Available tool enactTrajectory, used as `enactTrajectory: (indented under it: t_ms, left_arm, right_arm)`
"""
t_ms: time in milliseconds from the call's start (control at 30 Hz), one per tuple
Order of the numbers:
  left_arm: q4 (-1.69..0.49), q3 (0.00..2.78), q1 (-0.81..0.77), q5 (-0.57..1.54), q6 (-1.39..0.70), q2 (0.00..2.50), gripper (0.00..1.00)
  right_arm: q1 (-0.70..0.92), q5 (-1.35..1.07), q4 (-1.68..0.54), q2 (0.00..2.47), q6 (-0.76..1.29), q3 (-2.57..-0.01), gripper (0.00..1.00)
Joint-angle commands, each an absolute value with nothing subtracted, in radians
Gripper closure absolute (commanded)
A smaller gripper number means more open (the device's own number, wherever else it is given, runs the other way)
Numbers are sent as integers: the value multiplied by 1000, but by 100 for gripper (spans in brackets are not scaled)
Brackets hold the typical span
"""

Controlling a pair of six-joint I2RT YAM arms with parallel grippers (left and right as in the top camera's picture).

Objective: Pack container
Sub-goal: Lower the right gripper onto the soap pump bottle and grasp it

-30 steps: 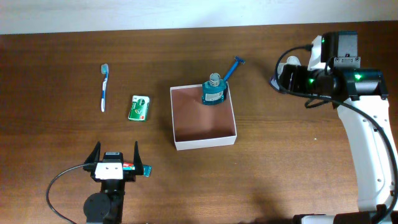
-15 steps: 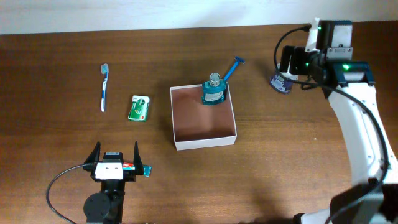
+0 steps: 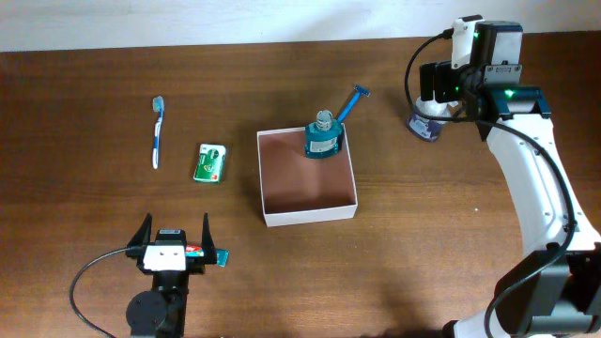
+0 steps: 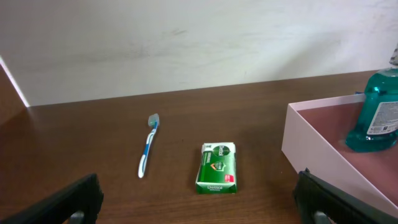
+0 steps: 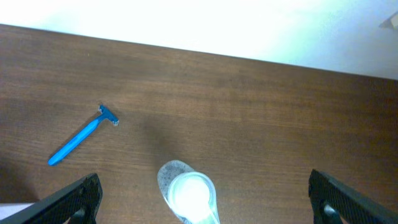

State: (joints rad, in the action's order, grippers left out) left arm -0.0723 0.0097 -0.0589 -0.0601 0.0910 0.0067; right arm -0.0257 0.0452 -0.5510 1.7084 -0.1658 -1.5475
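Container is set near the centre of the table, open top up, with white walls and a reddish-brown floor. A teal mouthwash bottle is stood upright in its far right corner. A blue razor is laid on the table just beyond that corner, outside the wall; whether its handle end touches the wall cannot be told. Left of the container a green packet is laid flat, and further left a blue-white toothbrush; both are well apart from the box. Left gripper is located at the near edge, fingers spread wide, nothing held. In its wrist view, packet and toothbrush are seen ahead, with the container wall to the right. Right gripper is positioned at far right over a small white-capped bottle, fingers splayed to either side, no contact seen, nothing gripped. The razor is seen left of that bottle, well apart.
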Motion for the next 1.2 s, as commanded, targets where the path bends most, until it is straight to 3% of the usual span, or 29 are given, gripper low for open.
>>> enactTrajectory:
  t_ms: [0,300,467,767,933,1167]
  left_arm:
    - [-80,9,-63,-68,110,7,1]
    - [-79,9,-63,-68,110,7,1]
    - [-79,9,-63,-68,110,7,1]
    - [-80,9,-63,-68,111,7,0]
    - [-80,9,-63,-68,110,7,1]
    - [-79,9,-63,-68,110,7,1]
  right_arm:
    - [-35,56,-544,1746,-180,-1543,2]
    - [-36,39,-537,1827,-212,-1543,0]
    - [-46,38,-551,1827,-213,-1543,21]
    - [-66,34,-611,1835,-213,-1543,22]
    - [-66,34,-640,1835,-212,-1543,35]
    - [-66,-19,-648,1835,-209,-1543,36]
